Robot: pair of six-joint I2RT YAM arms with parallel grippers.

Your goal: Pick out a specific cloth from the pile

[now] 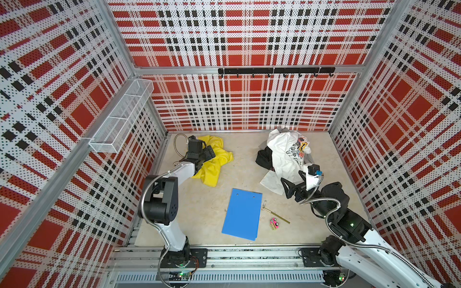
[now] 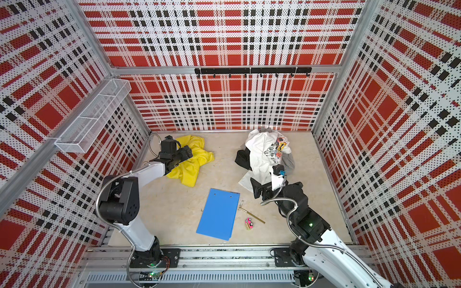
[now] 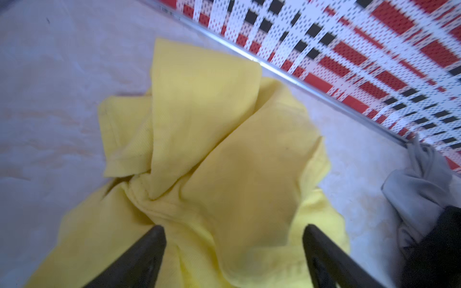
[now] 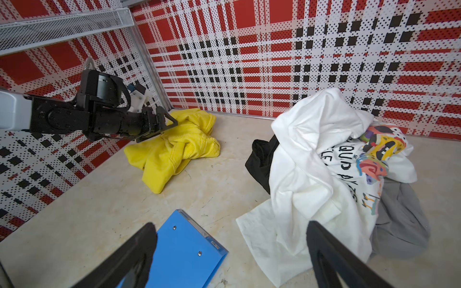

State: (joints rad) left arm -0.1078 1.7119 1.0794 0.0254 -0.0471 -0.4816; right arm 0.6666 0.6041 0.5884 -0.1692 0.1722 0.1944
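Two sets of fingers, both spread wide, gripping nothing. The left fingers sat just over the yellow cloth, its folds showing between the tips; contact unclear. The cloth lay bunched on the table by the far left corner, well apart from the pile at far right. That looked like deliberate separation, so the task seemed about done. The right fingers hovered near the pile's white shirt, with the blue clipboard beside.
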